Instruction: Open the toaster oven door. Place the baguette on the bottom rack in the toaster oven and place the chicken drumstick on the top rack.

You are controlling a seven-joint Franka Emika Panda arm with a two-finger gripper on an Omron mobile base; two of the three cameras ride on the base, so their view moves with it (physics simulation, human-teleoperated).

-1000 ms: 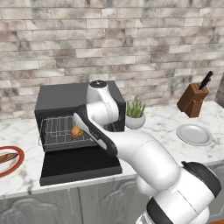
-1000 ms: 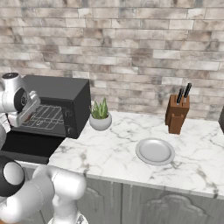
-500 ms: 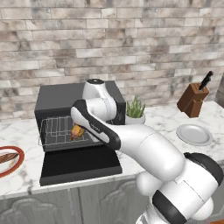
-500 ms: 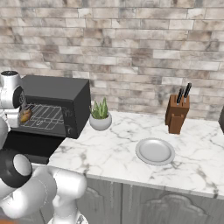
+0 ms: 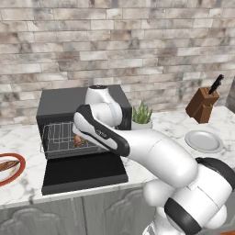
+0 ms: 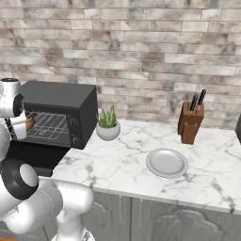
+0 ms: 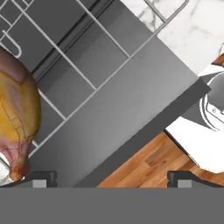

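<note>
You can see the chicken drumstick (image 5: 79, 139) lying on a wire rack (image 5: 59, 136) inside the toaster oven (image 5: 59, 103), near the rack's middle; which of the two racks it is you cannot tell from here. In the hand view the drumstick (image 7: 17, 113) sits at the left edge, on the wire grid (image 7: 87, 78), just beside the left finger tip (image 7: 40, 178). Your gripper (image 7: 109, 178) is spread wide with nothing between its tips. The oven door (image 5: 82, 170) is folded down flat toward you, in front of the rack. The baguette (image 5: 6, 165) lies on a red-rimmed plate (image 5: 17, 172) at the far left of the counter (image 5: 170, 126), well apart from the oven. Right of the oven stand a small potted plant (image 5: 141, 114), then a grey plate (image 5: 203, 140) and a knife block (image 5: 202, 103).
</note>
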